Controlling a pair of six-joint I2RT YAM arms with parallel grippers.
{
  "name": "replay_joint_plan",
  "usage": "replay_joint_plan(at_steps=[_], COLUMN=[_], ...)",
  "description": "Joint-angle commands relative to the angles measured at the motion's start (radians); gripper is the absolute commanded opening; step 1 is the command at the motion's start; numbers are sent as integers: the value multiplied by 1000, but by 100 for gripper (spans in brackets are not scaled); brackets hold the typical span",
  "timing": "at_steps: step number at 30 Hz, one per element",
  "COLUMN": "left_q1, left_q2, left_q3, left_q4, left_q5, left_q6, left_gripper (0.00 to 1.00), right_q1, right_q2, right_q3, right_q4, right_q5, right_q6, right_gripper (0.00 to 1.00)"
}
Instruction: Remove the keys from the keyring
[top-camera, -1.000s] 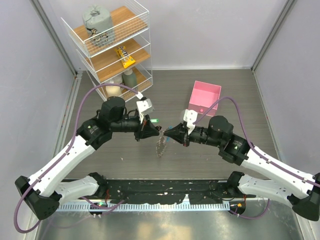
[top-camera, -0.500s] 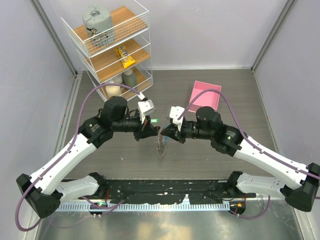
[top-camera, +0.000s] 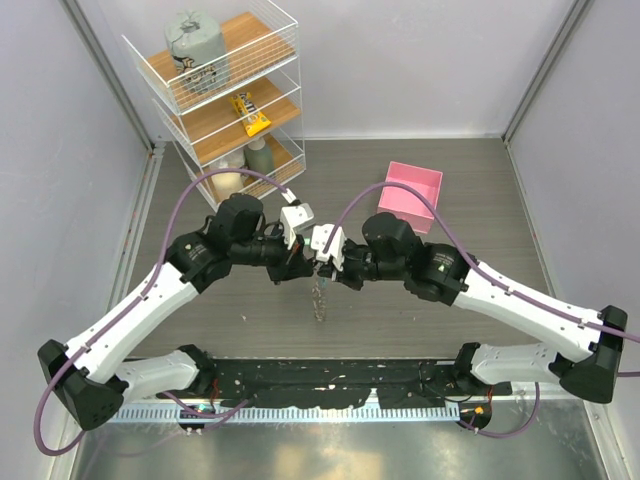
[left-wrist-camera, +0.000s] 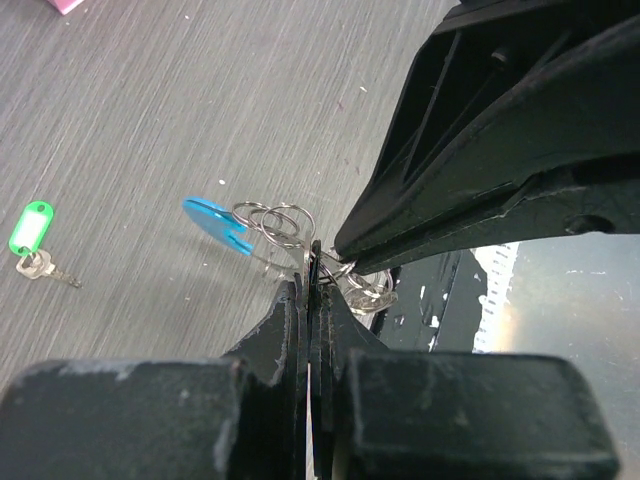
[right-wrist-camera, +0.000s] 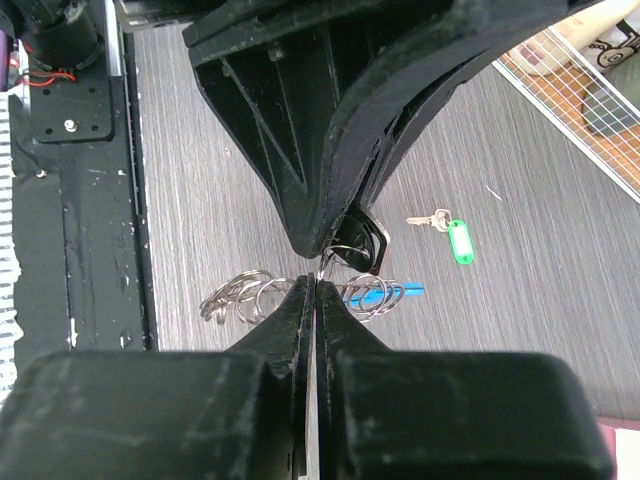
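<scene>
Since the earlier view the right arm had only turned and shifted a little, keeping the right gripper (right-wrist-camera: 312, 290) tip to tip with the left gripper (left-wrist-camera: 310, 287) above the grey wood-grain table (top-camera: 480, 230). The left arm had hardly shifted. The left fingers were pressed together on the thin metal keyring with a bright blue curved band (left-wrist-camera: 220, 222), which hung off the table between the two tools. The small silver-grey metal keys (top-camera: 320, 298) dangled below it in a bunch. The right fingers were also pressed together, right at the small split rings, but the views did not show whether they pinched a ring, a key or nothing. One loose key with a green plastic tag (left-wrist-camera: 35, 240) lay on the table well apart from the bunch, so the work looked begun rather than finished. The step in hand seemed to be working another key off. It would probably go best with the left grip held still as an anchor, while the right slid one split ring along the wire towards its open end instead of tugging outward. The bunch should also stay low, so that a freed key would drop close by.
</scene>
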Motion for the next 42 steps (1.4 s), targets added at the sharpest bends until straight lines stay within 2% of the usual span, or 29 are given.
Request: replay_joint_plan(at_steps=[1,13,14,17,19,20,21,23,27,34,38,42], left_q1=[-9,-9,-9,-9,-9,-9,-9,-9,-9,-9,-9,-9], left_q2=[-21,-43,-43,-44,-52,-55,-58,-64,-75,-89,-96,-99], left_q3=[85,84,79,59,44,38,32,21,15,10,8,10], left_q4=[106,115,121,139,155,162,173,182,199,216,225,228], left_q5=[10,23,20,10,6,6,7,10,30,63,67,72], left_q6=[5,-4,-2,-7,-13,-16,-21,-27,-31,-31,-31,-59], left_gripper=[0,0,0,0,0,0,0,0,0,0,0,0], right_q1=[30,36,36,34,34,34,33,31,14,-15,-21,-22], right_q2=[29,63,58,-24,-89,-112,-150,-196,-296,-469,-500,-487], right_q3=[34,39,37,-27,-79,-96,-131,-183,-300,-536,-608,-632], right_q4=[-61,-57,-46,55,118,135,166,212,320,682,850,943], right_q5=[50,99,107,95,87,87,87,114,116,113,99,87], right_q6=[-36,-24,-16,5,16,27,36,46,86,171,200,217], right_gripper=[5,5,8,18,34,39,49,55,54,49,48,45])
